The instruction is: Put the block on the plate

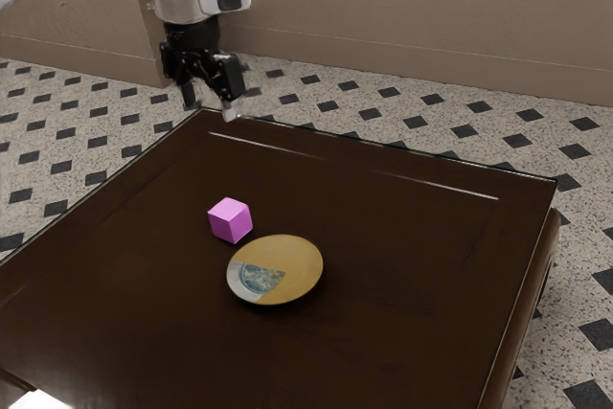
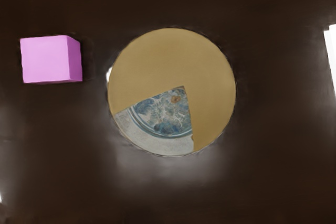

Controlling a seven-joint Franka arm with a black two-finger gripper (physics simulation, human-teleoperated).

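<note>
High over the far edge of the table, my gripper (image 1: pixel 209 110) hangs open, its two fingers apart with nothing between them. A pink block (image 1: pixel 230 220) rests on the tabletop, well below the gripper and toward the exterior view's right of it. Close beside the block lies a round tan plate (image 1: pixel 297 261) with a grey and blue patterned wedge; a small gap separates the two. In the wrist view the block (image 2: pixel 46 60) and the plate (image 2: pixel 210 77) lie apart on the dark surface.
The dark brown table (image 1: pixel 402 265) has a thin raised edge, with checkered floor around it. A bright white patch (image 1: pixel 40 399) is at the near corner in the exterior view's lower left. A wall (image 1: pixel 402 21) stands behind.
</note>
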